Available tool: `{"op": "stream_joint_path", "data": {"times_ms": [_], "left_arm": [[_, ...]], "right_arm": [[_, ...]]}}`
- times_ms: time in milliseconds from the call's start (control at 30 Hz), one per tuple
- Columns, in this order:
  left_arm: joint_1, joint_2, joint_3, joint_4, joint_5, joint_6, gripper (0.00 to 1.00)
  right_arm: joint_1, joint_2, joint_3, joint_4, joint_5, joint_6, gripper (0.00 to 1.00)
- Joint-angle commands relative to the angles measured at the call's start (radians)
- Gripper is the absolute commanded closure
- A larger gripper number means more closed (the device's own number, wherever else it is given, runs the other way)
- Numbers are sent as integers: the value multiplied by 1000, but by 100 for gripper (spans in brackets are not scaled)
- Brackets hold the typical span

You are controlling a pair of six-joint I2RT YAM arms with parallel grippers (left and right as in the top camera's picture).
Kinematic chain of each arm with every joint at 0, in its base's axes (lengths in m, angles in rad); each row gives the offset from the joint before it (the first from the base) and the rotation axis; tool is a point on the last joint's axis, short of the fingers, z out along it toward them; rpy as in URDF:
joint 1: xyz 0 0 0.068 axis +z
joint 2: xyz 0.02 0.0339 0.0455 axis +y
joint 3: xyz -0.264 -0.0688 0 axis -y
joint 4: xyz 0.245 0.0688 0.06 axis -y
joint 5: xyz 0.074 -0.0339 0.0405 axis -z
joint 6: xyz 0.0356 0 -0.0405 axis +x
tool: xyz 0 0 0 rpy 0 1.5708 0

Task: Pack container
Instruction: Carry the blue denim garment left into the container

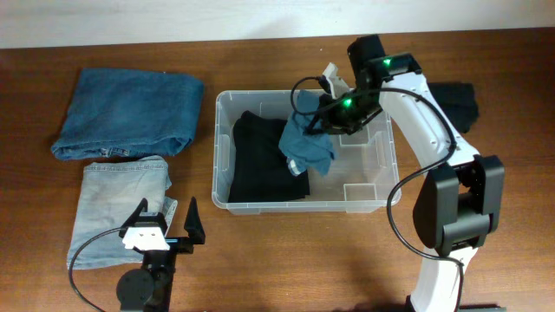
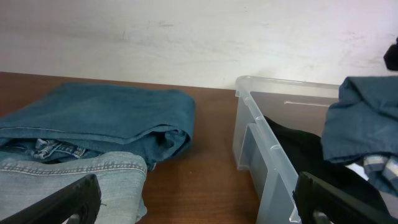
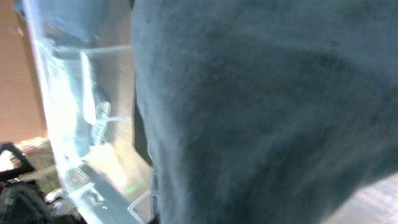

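At the far left of the table we see a folded pair of dark blue denim jeans [image 1: 128, 113], and just in front of it a folded pair of pale, washed-out denim jeans [image 1: 117, 208]; the two touch along one edge. From the left wrist camera, the dark blue jeans [image 2: 106, 118] lie behind the pale jeans [image 2: 68, 180].

The left gripper [image 1: 167, 212] sits at the front right corner of the pale jeans with its two black fingers [image 2: 62, 202] spread wide apart and nothing between them.

Right of the denim, near the middle of the table, stands the large rectangular clear plastic container [image 1: 295, 206], open at the top. The left wrist view shows its rounded far left corner and rolled rim [image 2: 264, 155]. A folded black garment [image 1: 264, 160] lies flat in its left half.

Over the middle of the container hangs a crumpled teal-blue cloth [image 1: 308, 147], its lower edge over the black garment. The left wrist camera shows the cloth [image 2: 360, 124] raised above the rim. The right gripper [image 1: 334, 113] is above the container's back right part, clamped on the top of this cloth. In the right wrist view the cloth [image 3: 267, 106] fills nearly everything, with a strip of container wall [image 3: 65, 112] at the left.

At the far right, behind the right arm, lies another black fabric item [image 1: 455, 100] on the table.
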State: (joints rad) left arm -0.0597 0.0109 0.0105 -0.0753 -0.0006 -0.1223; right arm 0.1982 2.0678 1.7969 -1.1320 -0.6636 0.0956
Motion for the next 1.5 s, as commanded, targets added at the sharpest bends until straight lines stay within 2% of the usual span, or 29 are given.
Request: {"op": "stream_joint_path", "data": {"times_ms": [0, 100, 133, 200, 267, 333, 533, 700, 767, 867, 933, 967, 1000, 1100, 1167, 1467], "left_arm": [[4, -4, -2, -8, 1, 16, 1], [4, -4, -2, -8, 1, 16, 1], [4, -4, -2, -8, 1, 16, 0], [4, -4, -2, -8, 1, 16, 1], [4, -4, -2, -8, 1, 16, 1], [4, -4, -2, -8, 1, 16, 0], [4, -4, -2, -8, 1, 16, 1], [4, -4, -2, -8, 1, 16, 0], [4, -4, -2, -8, 1, 16, 0], [4, -4, -2, -8, 1, 16, 0], [4, -4, -2, -8, 1, 16, 1], [4, -4, -2, -8, 1, 16, 1], [4, -4, -2, -8, 1, 16, 1], [4, -4, -2, -8, 1, 16, 1], [4, -4, -2, -8, 1, 16, 0], [4, -4, -2, -8, 1, 16, 1]], "right_arm": [[5, 0, -40, 15, 93, 0, 83], [5, 0, -53, 11, 261, 23, 76], [5, 0, -55, 8, 298, 22, 66], [5, 0, -55, 2, 347, 22, 57], [5, 0, -55, 3, 367, 22, 29], [5, 0, -55, 3, 381, 21, 13], [5, -1, -25, -24, 480, 21, 9], [5, -2, 104, -93, 484, 22, 9], [5, -2, 166, -128, 483, 22, 10], [19, -2, 245, -194, 480, 22, 19], [41, -2, 254, -223, 485, 9, 34], [60, 1, 243, -229, 521, 6, 52], [72, 1, 225, -219, 550, 7, 64], [91, 3, 172, -176, 579, 13, 89], [95, 5, 125, -139, 579, 32, 93], [95, 5, -154, 88, 583, 56, 93]]}}
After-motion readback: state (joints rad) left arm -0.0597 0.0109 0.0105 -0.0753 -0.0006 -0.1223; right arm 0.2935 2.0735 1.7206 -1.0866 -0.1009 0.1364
